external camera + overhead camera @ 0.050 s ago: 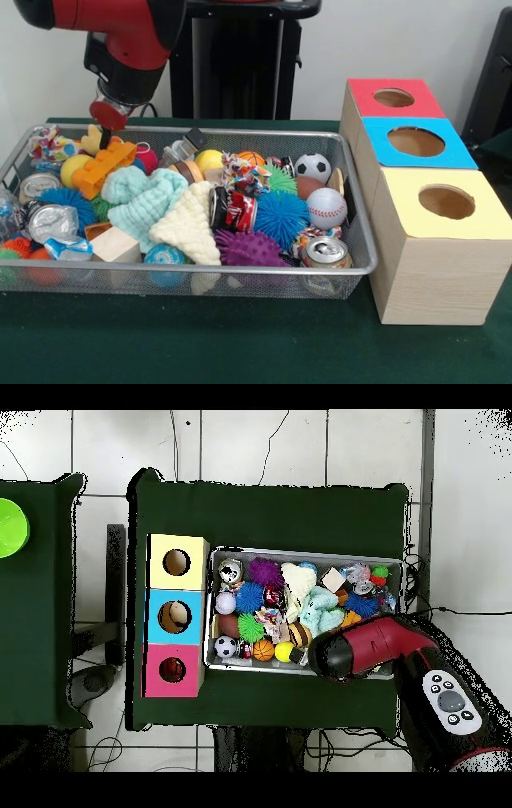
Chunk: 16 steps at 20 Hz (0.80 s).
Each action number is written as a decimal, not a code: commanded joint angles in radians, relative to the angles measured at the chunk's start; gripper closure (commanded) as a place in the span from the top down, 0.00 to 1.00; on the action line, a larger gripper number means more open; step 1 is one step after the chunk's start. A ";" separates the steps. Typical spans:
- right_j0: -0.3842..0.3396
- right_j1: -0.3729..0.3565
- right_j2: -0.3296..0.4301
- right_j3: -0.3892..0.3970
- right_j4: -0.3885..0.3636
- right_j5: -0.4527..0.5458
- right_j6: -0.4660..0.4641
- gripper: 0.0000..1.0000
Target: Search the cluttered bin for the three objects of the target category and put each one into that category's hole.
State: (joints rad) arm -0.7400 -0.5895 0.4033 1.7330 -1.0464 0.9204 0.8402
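Observation:
A wire-mesh bin holds mixed clutter. At its right end are a soccer ball, a baseball and a small basketball. Soda cans lie along the front. Spiky balls in blue and purple sit near the middle, with mint and cream knitted pieces. My gripper hangs at the bin's far left corner, just above an orange toy brick. In the overhead view the arm hides it.
Three wooden boxes stand beside the bin, each with a round hole in its top: red, blue and yellow. Something pale shows inside the blue hole from overhead. Green cloth covers the table.

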 commanded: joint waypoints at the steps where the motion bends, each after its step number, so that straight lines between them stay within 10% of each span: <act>1: -0.010 0.091 0.040 -0.088 -0.082 -0.139 -0.087 1.00; 16: 0.006 0.142 -0.003 -0.129 -0.103 -0.138 0.005 1.00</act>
State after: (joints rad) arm -0.7372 -0.5814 0.3994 1.7192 -1.0453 0.9216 0.8402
